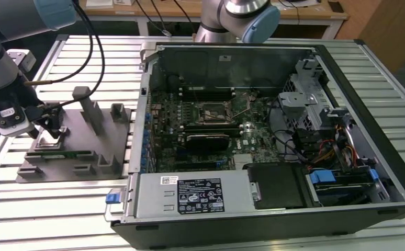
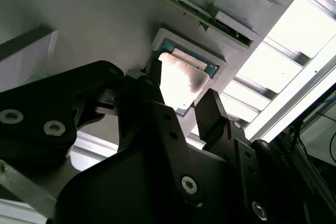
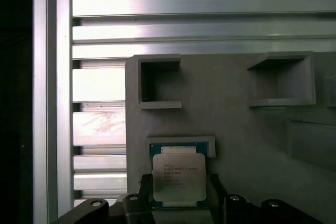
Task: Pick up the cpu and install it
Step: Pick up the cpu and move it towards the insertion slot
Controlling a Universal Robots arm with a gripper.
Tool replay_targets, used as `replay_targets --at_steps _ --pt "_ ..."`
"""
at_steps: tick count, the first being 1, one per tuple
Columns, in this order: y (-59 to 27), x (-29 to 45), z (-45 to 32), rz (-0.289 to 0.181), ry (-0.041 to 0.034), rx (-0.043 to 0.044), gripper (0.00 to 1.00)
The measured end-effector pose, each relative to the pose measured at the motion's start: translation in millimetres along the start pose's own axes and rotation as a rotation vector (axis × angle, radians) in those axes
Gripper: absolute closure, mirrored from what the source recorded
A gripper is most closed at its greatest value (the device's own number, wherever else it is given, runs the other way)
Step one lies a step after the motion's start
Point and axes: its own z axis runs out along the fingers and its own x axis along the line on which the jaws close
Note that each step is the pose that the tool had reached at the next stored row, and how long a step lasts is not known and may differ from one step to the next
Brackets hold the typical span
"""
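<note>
My pincer (image 1: 49,128) stands low over the gray fixture (image 1: 77,167) on the slatted metal desk (image 1: 83,52). Its fingers (image 2: 210,116) are apart, one on each side of the cpu (image 3: 178,177). The cpu lies flat in a shallow framed pocket of the fixture, directly below my pincer, its silver top facing up. In both wrist views the fingertips come very close to its two opposite edges, but I cannot tell if they touch it. The open computer case (image 1: 370,104), with the motherboard socket (image 1: 213,111) inside, stands well apart from my pincer on the same desk.
</note>
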Motion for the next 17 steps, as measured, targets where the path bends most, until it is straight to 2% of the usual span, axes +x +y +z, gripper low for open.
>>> replay_targets --at_steps 1,5,10,17 --pt "0.0 0.0 0.0 0.000 0.0000 0.0000 0.47" --pt "-0.1 0.0 0.9 -0.004 -0.0010 -0.0001 0.47" --pt "-0.2 -0.1 3.7 -0.011 -0.0188 0.0022 0.47" --pt "-0.2 0.0 3.6 -0.011 -0.0192 0.0026 0.45"
